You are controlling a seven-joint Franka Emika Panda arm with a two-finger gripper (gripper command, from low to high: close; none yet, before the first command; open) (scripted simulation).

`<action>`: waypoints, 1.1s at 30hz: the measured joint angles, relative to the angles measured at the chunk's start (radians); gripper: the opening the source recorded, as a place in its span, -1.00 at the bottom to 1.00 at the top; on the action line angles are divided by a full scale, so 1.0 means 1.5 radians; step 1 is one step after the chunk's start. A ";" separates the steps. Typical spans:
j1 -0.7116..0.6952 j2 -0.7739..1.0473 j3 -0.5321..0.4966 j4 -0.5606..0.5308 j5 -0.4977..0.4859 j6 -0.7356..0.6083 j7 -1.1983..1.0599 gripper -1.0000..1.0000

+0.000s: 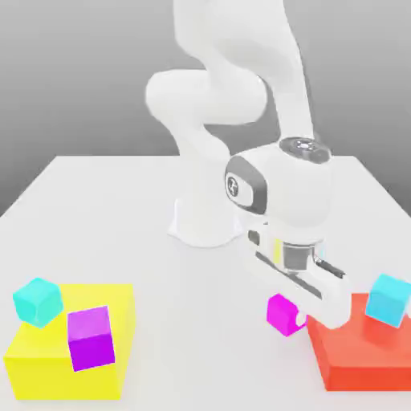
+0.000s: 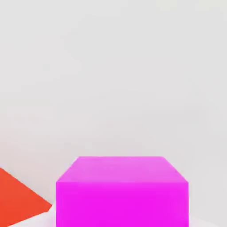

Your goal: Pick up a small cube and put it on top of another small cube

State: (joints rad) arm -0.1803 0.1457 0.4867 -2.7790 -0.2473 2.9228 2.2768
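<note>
The small cube (image 1: pixel 281 313), plain bright magenta, rests on the white table just to the exterior view's left of a flat red block (image 1: pixel 361 357). My gripper (image 1: pixel 295 319) has come down over it from the arm's white hand (image 1: pixel 293 205), and it is shut on the small cube, whose right side is covered by the hand. In the hand view the small cube (image 2: pixel 122 193) sits very close and centred, its top face and one side showing, with a corner of the red block (image 2: pixel 17 197) beside it.
A cyan cube (image 1: pixel 388 299) sits on the red block's far right corner. At the exterior view's left, a yellow block (image 1: pixel 48 365) carries another cyan cube (image 1: pixel 37 301) and a larger, darker purple cube (image 1: pixel 90 337). The arm's base (image 1: pixel 201 221) stands mid-table.
</note>
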 joint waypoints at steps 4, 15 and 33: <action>-0.013 -0.041 0.030 -0.013 0.073 -0.027 -0.055 -1.00; 0.084 -0.115 0.096 0.117 0.134 -0.233 -0.045 -1.00; 0.161 -0.015 0.102 0.173 0.065 -0.204 0.037 1.00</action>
